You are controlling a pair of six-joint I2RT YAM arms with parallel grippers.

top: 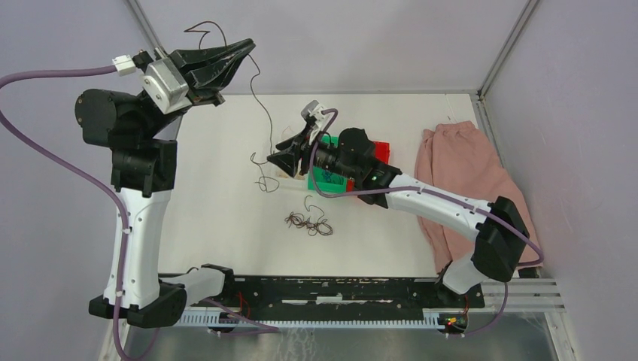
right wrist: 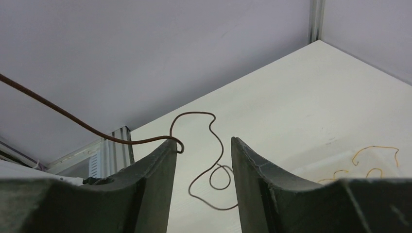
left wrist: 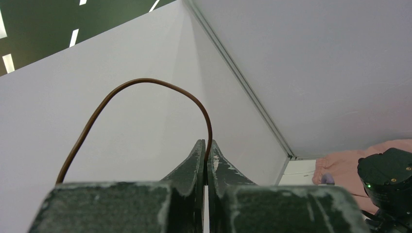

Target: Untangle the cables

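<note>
Left gripper (left wrist: pixel 206 145): clamped shut on brown cable (left wrist: pixel 145 79), raised high. Right gripper (right wrist: pixel 201 143): parted, gripping nothing, cable brushing one finger.

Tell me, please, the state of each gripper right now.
Left gripper: shut on a brown cable.
Right gripper: open, holding nothing.

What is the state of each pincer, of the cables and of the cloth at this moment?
left pincer: shut on brown cable, raised high.
right pincer: open, brown cable at one fingertip.
cable heap: tangled, lying on table.
pink cloth: crumpled, on table.
</note>
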